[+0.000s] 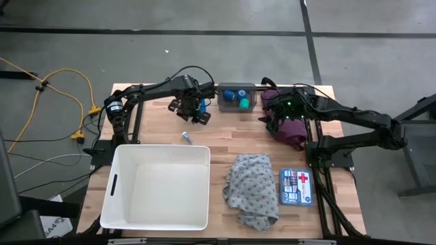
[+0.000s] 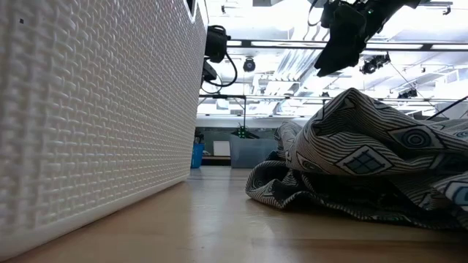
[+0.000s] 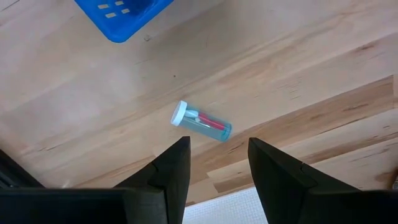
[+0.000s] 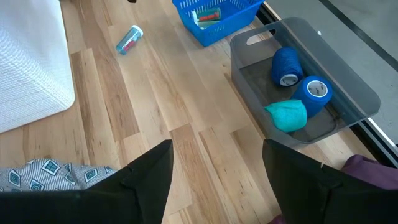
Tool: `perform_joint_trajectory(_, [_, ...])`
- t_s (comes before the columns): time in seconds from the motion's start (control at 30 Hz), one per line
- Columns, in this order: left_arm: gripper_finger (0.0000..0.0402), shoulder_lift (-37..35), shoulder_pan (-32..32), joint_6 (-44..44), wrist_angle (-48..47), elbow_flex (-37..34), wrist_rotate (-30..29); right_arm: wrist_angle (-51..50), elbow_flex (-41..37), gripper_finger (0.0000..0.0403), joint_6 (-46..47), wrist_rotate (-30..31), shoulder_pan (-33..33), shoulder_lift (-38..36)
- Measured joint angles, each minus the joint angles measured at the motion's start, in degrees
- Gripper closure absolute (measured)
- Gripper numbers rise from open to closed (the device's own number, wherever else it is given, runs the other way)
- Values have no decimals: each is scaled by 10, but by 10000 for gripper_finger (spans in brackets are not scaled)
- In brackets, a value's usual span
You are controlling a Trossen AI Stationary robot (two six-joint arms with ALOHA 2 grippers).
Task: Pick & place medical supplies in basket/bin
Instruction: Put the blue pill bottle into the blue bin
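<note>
A small clear vial (image 3: 200,122) with a white cap and red contents lies on its side on the wood table; it also shows in the high view (image 1: 185,137). My left gripper (image 3: 217,155) hangs open above it, near the small blue bin (image 1: 202,107). My right gripper (image 4: 217,162) is open and empty over the table's far right, beside the maroon cloth (image 1: 294,129). Blue and green tape rolls (image 4: 298,93) lie in the small grey bin (image 1: 236,96). The grey patterned cloth (image 1: 252,187) lies crumpled on the table. The large white tub (image 1: 160,187) stands at the near left.
A blue first-aid kit (image 1: 295,187) lies right of the patterned cloth. The blue bin (image 4: 214,15) holds small items. The white tub's wall (image 2: 95,109) fills the left of the low view, with the patterned cloth (image 2: 365,161) to its right.
</note>
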Motion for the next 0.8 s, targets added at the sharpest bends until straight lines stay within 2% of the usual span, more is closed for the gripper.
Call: perform_joint_trajectory(0.8, [247, 0, 0, 2, 24, -22, 2, 0, 0, 166, 0, 0, 0, 0])
